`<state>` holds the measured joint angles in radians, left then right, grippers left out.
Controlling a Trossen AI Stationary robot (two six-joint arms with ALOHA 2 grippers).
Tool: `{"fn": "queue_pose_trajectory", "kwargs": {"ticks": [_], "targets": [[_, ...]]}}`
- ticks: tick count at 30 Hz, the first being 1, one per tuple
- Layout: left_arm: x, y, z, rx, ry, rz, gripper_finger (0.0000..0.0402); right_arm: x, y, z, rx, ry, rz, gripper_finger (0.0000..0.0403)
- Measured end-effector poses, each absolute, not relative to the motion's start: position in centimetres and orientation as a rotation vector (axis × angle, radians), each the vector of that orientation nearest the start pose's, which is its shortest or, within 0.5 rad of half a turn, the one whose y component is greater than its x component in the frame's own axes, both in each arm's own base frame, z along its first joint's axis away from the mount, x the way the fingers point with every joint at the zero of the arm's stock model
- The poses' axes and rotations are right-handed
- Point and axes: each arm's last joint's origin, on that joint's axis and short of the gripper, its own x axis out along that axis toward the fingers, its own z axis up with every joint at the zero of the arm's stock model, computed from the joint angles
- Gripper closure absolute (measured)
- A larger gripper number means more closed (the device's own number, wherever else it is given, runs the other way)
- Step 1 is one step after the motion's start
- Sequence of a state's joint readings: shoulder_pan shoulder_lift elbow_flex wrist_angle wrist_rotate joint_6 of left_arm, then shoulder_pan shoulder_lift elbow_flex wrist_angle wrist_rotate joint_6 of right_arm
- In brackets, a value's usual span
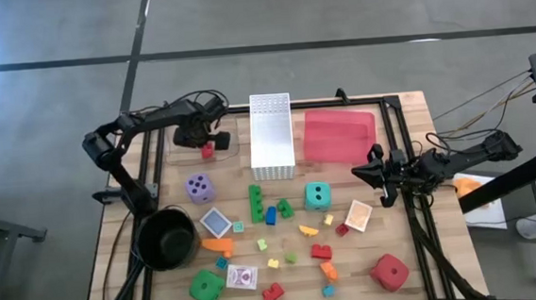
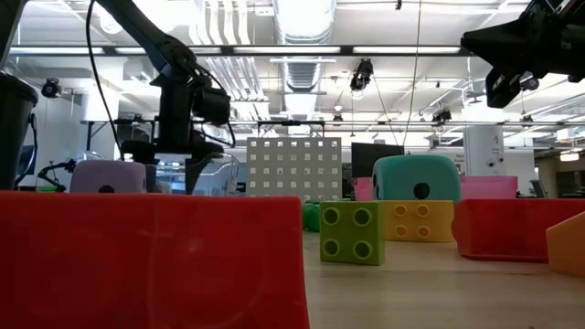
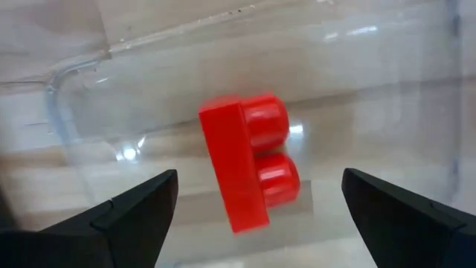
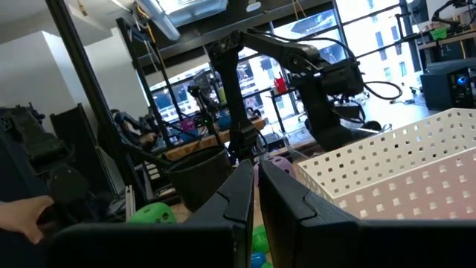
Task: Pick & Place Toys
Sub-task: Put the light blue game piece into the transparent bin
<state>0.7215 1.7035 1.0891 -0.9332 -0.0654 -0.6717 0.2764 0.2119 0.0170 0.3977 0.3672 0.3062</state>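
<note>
Left claw [image 1: 207,138] hangs with its fingers spread wide over a clear tub [image 1: 202,147] at about eleven o'clock on the worktop [image 1: 416,244]. Only the left wrist view shows what lies between them: a red brick [image 3: 249,160], untouched, seemingly tipped on its side, studs facing three o'clock, long axis running roughly twelve to six. From above it is a mere red speck. Right claw [image 1: 371,168], fingers pressed together and empty, waits beside the red tray [image 1: 338,136] at three o'clock.
</note>
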Motion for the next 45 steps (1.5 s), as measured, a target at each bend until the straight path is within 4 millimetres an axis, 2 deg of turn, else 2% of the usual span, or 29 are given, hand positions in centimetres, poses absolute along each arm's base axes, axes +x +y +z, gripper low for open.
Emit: {"fn": "queue_pose_trajectory", "kwargs": {"ticks": [4, 10, 21, 26, 35, 40, 45], "targets": [[22.1, 19.1, 19.1, -0.995, 1.331, 1.099, 0.0019, 10.6, 1.9, 19.0, 0.369, -0.205, -0.060, 0.0382], [23.0, 18.0, 21.2, -0.928, 1.303, 1.045, 0.0019, 10.6, 1.9, 18.9, 0.369, -0.205, -0.060, 0.0382], [22.7, 13.8, 25.4, -0.832, 1.225, 0.951, 0.0019, 10.6, 1.9, 18.9, 0.369, -0.205, -0.060, 0.0382], [23.4, 10.2, 26.3, -0.700, 1.283, 0.804, 0.0019, 10.6, 1.9, 18.9, 0.369, -0.205, -0.060, 0.0382], [25.8, 0.9, 26.2, -0.317, 1.382, 0.389, 0.0019, 10.6, 1.9, 18.9, 0.369, -0.205, -0.060, 0.0382], [26.6, -3.5, 26.4, -0.191, 1.299, 0.204, 0.0019, 10.6, 1.9, 18.9, 0.369, -0.205, -0.060, 0.0382], [27.6, -6.2, 25.9, -0.108, 1.233, 0.081, 0.0022, 10.6, 1.9, 18.9, 0.369, -0.205, -0.060, 0.0382]]}}
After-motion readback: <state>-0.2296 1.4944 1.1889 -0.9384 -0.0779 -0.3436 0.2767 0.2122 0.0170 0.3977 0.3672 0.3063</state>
